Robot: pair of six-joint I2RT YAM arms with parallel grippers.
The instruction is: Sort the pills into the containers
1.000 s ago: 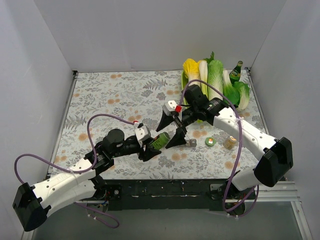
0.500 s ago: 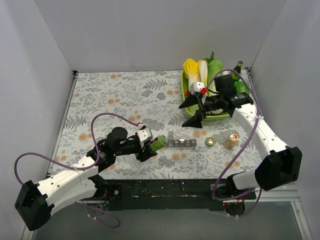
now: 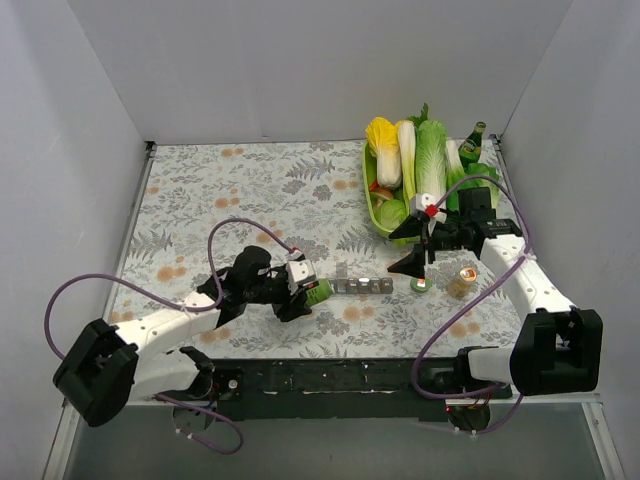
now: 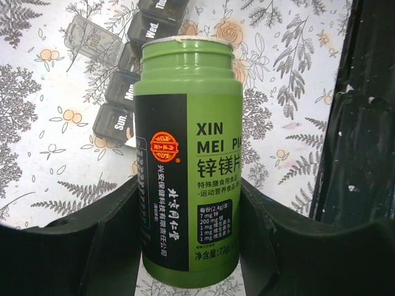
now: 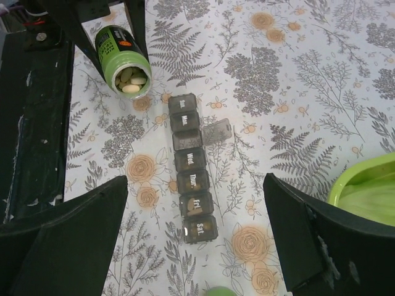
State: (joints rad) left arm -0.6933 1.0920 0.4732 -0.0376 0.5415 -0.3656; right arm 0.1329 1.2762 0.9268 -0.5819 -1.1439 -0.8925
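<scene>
L gripper [image 3: 297, 292]: I read the fingers clenched on a green plastic pill bottle [image 3: 317, 291]. The bottle lies sideways, uncapped, w/ pale pills [image 5: 131, 79] visible in the mouth. At the bottle's 3 o'clock, near the mouth but apart, is the grey strip of day-labelled pill containers [image 3: 362, 286]. It lies flat on the floral tablecloth [image 3: 250, 190] w/ one lid flipped open. R gripper [image 3: 392, 254]: fingers spread wide, grasping nothing, at the strip's 1 o'clock. Lime veg tray [image 3: 372, 205] sits beyond, at 12 o'clock.

Bright, even light, faint shadows; the green bottle [image 4: 188, 154] reads sharp.
</scene>
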